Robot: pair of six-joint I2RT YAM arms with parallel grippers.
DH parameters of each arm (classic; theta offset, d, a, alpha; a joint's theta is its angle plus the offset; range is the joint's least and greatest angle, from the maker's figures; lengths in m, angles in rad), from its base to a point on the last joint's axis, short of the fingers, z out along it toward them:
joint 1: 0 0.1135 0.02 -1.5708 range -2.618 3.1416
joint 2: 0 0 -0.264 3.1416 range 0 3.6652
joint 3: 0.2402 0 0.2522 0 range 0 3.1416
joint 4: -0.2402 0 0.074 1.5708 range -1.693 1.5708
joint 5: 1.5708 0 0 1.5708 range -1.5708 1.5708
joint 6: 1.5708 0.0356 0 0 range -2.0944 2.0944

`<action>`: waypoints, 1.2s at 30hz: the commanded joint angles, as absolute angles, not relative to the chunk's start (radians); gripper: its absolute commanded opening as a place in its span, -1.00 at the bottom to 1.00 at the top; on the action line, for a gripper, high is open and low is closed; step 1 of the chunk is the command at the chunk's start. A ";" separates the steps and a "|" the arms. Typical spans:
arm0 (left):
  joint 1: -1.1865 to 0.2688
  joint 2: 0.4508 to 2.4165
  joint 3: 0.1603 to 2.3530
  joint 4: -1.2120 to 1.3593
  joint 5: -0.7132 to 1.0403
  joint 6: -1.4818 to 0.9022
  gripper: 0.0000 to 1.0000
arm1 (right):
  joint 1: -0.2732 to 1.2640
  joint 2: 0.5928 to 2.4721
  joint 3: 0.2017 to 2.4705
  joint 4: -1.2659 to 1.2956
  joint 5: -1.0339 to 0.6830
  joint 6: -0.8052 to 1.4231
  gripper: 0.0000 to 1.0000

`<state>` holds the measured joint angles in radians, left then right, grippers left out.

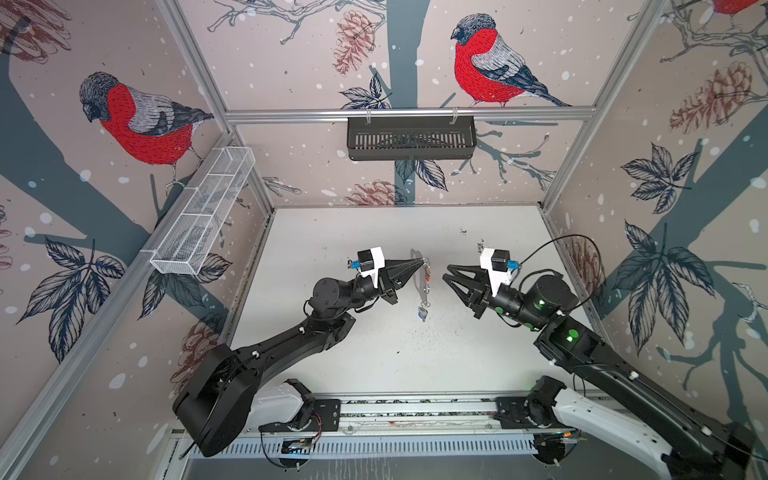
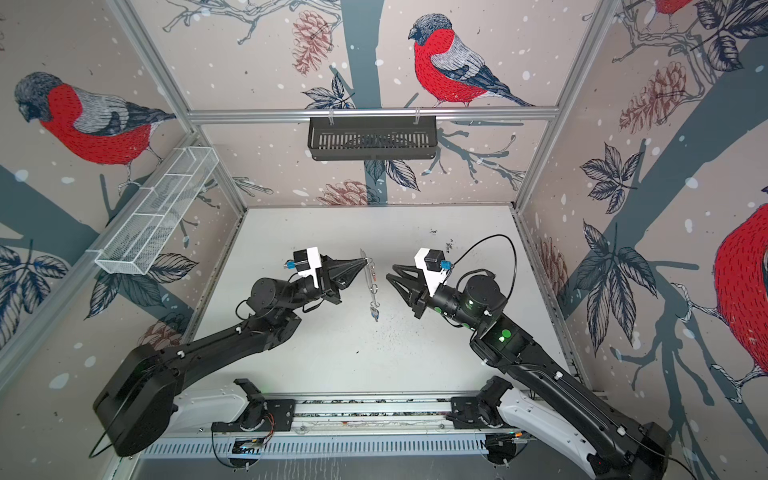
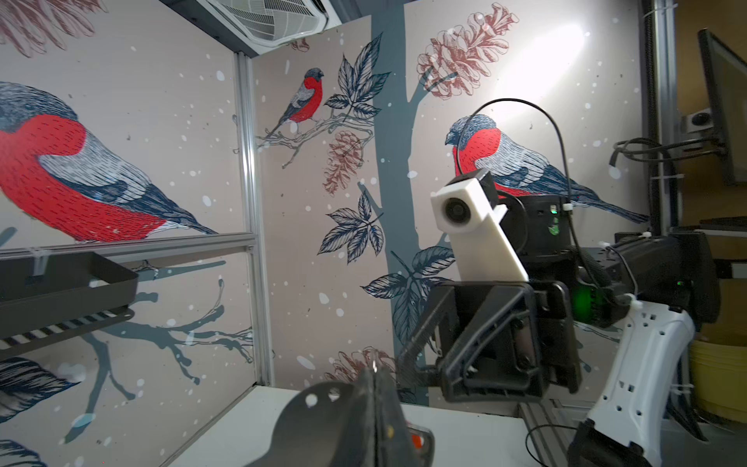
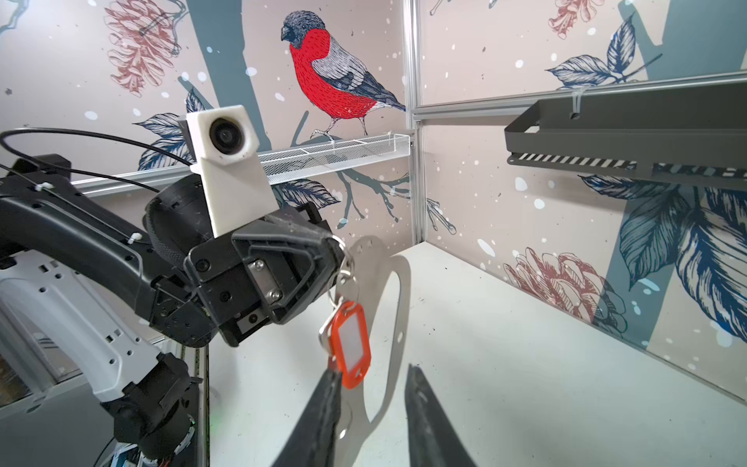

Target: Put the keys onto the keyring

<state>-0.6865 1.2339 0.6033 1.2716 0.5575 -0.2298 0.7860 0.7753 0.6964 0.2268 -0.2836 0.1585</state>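
My left gripper (image 1: 424, 261) is shut on the top edge of the keyring (image 1: 420, 276), a grey see-through plate that hangs edge-on above the table in both top views. The keys with the red-orange tag (image 4: 351, 343) hang from a small ring by that grip. The keys with the blue tag (image 1: 422, 312) dangle at the plate's lower end. My right gripper (image 1: 446, 273) faces the plate from the right, open. In the right wrist view its fingers (image 4: 329, 398) straddle the plate's lower part (image 4: 398, 291), the tag's bottom edge at one tip.
A black slotted basket (image 1: 411, 139) hangs on the back rail and a white mesh basket (image 1: 203, 212) on the left wall. The white table (image 1: 374, 353) carries dark specks. The arms' base rail (image 1: 415, 409) runs along the front edge.
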 commanded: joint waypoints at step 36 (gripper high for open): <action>-0.866 1.184 0.672 0.959 0.061 0.003 -1.00 | 1.134 1.027 0.835 0.306 0.433 -0.282 -0.26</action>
